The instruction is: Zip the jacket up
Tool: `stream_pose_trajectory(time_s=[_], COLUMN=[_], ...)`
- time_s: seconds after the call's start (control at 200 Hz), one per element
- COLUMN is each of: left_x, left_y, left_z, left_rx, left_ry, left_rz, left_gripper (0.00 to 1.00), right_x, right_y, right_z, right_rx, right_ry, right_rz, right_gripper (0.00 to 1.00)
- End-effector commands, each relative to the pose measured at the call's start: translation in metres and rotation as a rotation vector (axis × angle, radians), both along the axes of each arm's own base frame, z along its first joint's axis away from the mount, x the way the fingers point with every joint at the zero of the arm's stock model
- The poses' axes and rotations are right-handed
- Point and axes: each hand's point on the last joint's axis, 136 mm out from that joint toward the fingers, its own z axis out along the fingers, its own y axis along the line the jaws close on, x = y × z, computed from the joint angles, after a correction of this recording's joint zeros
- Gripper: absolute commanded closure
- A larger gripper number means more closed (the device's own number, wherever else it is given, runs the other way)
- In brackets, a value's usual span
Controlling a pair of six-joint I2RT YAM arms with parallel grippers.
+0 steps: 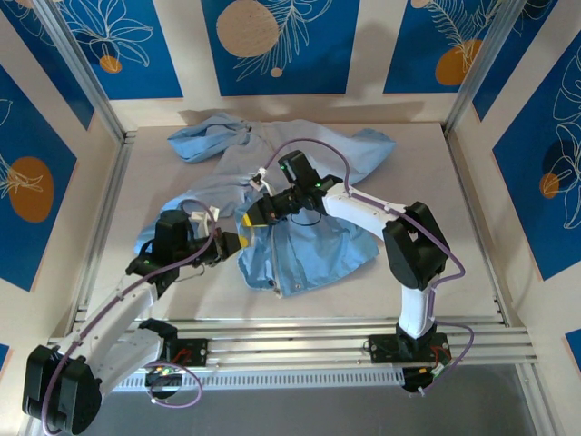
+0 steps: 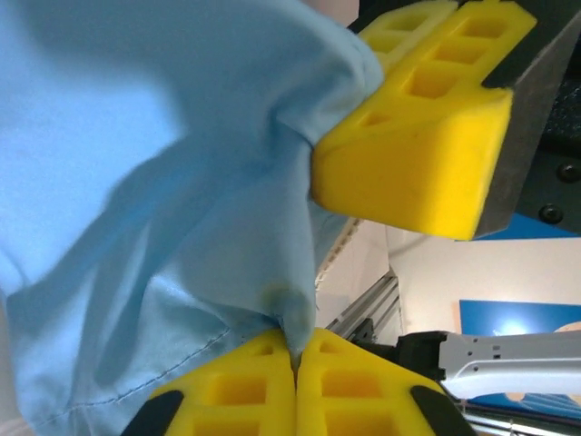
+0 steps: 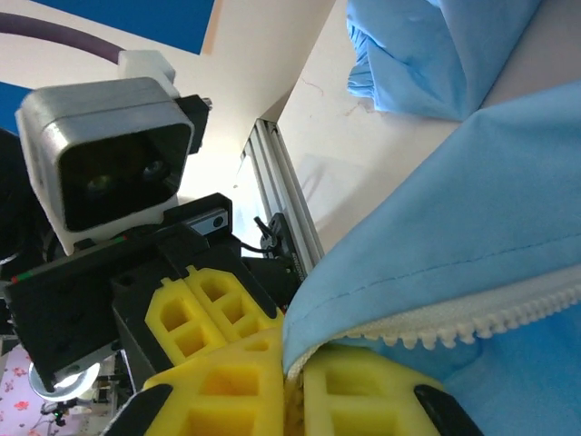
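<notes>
One jacket (image 1: 309, 250): light blue, crumpled on the middle of the table (image 1: 463, 236), with its sleeves bunched along its far side.
Around it: blue leaf-print wall panels (image 1: 272, 45) stand behind the jacket and to both sides. Metal rails (image 1: 300, 331) run along the table edge on the jacket's near side.
In the way: the right arm (image 1: 363, 209) reaches across the jacket's top. In the left wrist view, a fold of cloth drapes against one yellow finger of the right gripper.
Left gripper (image 2: 295, 381): at the jacket's left edge, with its yellow fingers pressed together and pinching a peak of cloth between them.
Right gripper (image 3: 292, 391): just beside the left gripper at the same edge. Its fingers are drawn close, and the jacket's hem and white zipper teeth (image 3: 472, 322) run in between them.
Count: one jacket, two arms, two grippers, and one row of zipper teeth in sight.
</notes>
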Motion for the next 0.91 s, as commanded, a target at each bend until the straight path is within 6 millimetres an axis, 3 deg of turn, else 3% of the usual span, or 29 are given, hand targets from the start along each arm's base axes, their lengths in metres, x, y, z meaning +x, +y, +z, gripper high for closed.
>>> stream_pose_trajectory(time_s=[0.0,0.075,0.145,0.305,0.41,0.67,0.9], left_x=[-0.002,-0.001,0.000,0.000,0.000,-0.001,-0.004], left_y=[0.003,0.006,0.007,0.007,0.007,0.004,0.007], left_z=[-0.010,-0.019,-0.025,-0.034,-0.039,-0.056,-0.061], left_rx=[0.026,0.033,0.026,0.024,0.019,-0.005,0.002], left_ry=[-0.021,-0.020,-0.013,0.004,0.018,0.058,0.068], left_rz=[-0.004,0.013,0.020,0.014,0.015,0.009,0.023], left_gripper=[1.00,1.00,1.00,1.00,1.00,1.00,1.00], right_x=[0.003,0.005,0.005,-0.004,-0.021,-0.033,-0.028], right_y=[-0.005,-0.018,-0.035,-0.082,-0.100,-0.101,-0.106], right_z=[0.006,0.002,-0.006,-0.045,-0.068,-0.086,-0.117], right_rx=[-0.068,-0.137,-0.206,-0.416,-0.535,-0.707,-0.885], right_ry=[-0.001,0.001,0.007,0.065,0.082,0.062,0.106], right_rz=[-0.048,-0.101,-0.155,-0.283,-0.308,-0.274,-0.254], right_gripper=[0.72,0.60,0.55,0.54,0.53,0.60,0.51])
